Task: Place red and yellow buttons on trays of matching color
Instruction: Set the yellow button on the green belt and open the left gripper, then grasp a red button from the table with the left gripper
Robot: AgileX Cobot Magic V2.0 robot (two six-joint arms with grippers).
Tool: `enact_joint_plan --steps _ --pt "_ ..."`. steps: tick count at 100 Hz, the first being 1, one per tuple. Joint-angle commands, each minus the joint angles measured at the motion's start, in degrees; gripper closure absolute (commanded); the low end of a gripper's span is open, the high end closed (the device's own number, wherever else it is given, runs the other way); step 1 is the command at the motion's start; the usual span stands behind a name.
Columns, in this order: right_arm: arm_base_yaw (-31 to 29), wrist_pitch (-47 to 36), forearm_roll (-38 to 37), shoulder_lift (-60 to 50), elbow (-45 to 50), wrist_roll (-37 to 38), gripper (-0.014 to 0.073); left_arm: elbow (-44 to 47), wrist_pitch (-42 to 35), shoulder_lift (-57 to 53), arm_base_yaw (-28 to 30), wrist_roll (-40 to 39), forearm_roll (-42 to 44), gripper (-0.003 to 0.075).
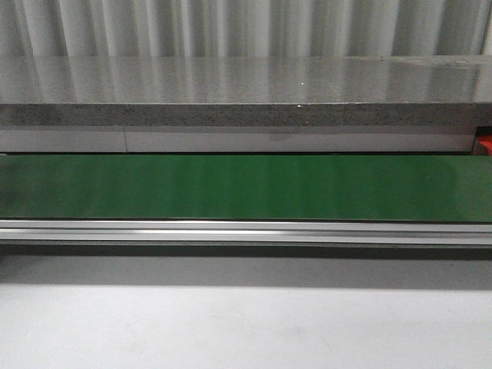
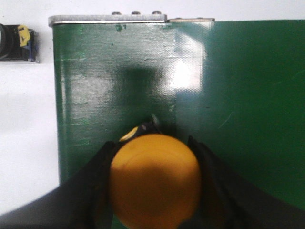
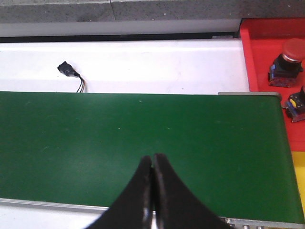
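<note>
Left gripper has a yellow button pinched between its fingers, one pad on each side of the cap, so it's clamped on that and nothing else. From my left wrist cam the button sits over the green belt, close to the belt's end where the metal end plate with its screws shows. I can't tell if the button is touching the belt or held just off it. Off the belt on the white table there's another button body, dark with a bit of yellow on it, well apart from the gripper.

Right gripper is fully closed, fingertips pressed together with nothing in between. It hangs over the belt near the front rail. Past the belt's end is the red tray with a red button sitting in it, and a second button just beside it that's cut off by the frame edge. A sliver of yellow shows next to the red tray, too little for me to say what it is. On the white strip behind the belt lies a small black connector with short wires.

Front cam just shows bare belt, the rail, and a speck of red at the far right. Neither gripper is in that view.
</note>
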Motion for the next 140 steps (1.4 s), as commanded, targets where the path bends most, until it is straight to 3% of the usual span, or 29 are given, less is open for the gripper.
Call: enact_joint_plan --steps 1,4,11,12,13,16,22,34,51,71,105,140 --pt "-0.09 -3.58 0.75 -0.71 -1.48 -0.37 0.0662 -1.53 -1.41 -1.75 -0.38 0.69 1.0 0.0588" --pt "-0.09 -3.58 0.75 -0.71 -1.48 -0.37 0.0662 -1.53 -1.25 -2.01 -0.57 1.02 1.0 0.054" --pt "-0.09 -3.58 0.75 -0.71 -1.48 -0.37 0.0662 -2.29 -0.32 -2.4 -1.23 1.51 1.0 0.0332" --pt "-0.09 -3.58 0.75 -0.71 -1.48 -0.37 0.0662 -2.53 -0.07 -2.54 -1.51 1.51 0.89 0.0261" --pt "-0.09 -3.58 0.75 -0.71 -1.48 -0.37 0.0662 -2.53 0.01 -2.54 -1.43 1.51 0.9 0.0261" --pt "-0.09 -3.58 0.75 -0.71 -1.48 -0.37 0.0662 -3.18 0.46 -2.85 -1.97 1.51 0.9 0.0145" --pt "-0.09 -3.58 0.75 -0.71 -1.48 -0.37 0.0662 -4.83 2.06 -3.53 -3.06 1.51 0.9 0.0" --pt "-0.09 -3.58 0.75 -0.71 -1.48 -0.37 0.0662 -8.43 4.33 -5.43 -5.08 1.51 0.9 0.0092" --pt "-0.09 -3.58 0.75 -0.71 -1.48 -0.37 0.0662 -12.7 4.47 -9.66 -5.75 1.51 1.34 0.0098" --pt "-0.09 -3.58 0.75 -0.71 -1.48 -0.37 0.0662 -13.2 4.39 -11.72 2.11 -1.88 4.48 0.0098" --pt "-0.09 -3.58 0.75 -0.71 -1.48 -0.37 0.0662 -6.77 2.38 -4.93 17.88 -2.08 0.28 0.0098" --pt "-0.09 -3.58 0.75 -0.71 -1.48 -0.37 0.0662 -7.77 -1.95 3.54 20.77 -2.08 -0.17 0.0101"
